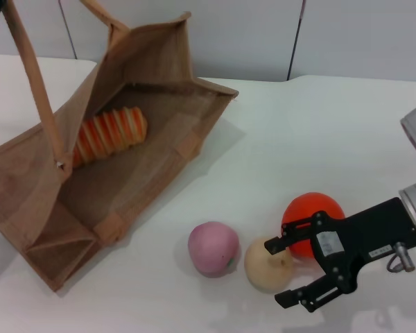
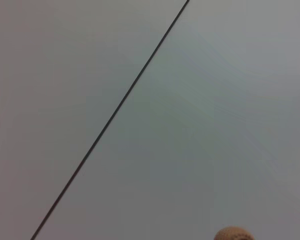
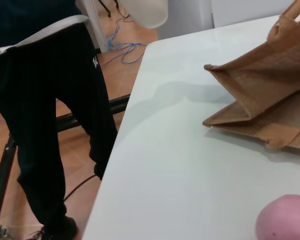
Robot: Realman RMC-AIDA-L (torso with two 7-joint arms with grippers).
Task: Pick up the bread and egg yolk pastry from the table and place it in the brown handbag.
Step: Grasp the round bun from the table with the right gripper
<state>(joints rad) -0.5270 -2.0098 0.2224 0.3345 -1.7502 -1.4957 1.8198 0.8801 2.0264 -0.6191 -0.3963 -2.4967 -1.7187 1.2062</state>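
Brown jute forms the handbag, which is seen lying on its side on the white table with its mouth held open — one tan handle is drawn up toward the top left of the head view. The bread is found inside the bag, resting on the lower wall, its orange and cream ridges plainly visible.

The pastry is located on the table near the front edge, just beside a pink ball on its left and touching or nearly touching an orange-red fruit behind it on the right. The right gripper is positioned at the pastry with its black fingers spread apart — one fingertip is seen at the pastry's top, the other below and in front of it; firm contact cannot be confirmed.

The left gripper is not seen in any view; its wrist camera shows a grey panel and a tan round object at the bottom edge. In the right wrist view the bag's corner, the pink ball and a bystander's dark trousers beside the table are recorded.
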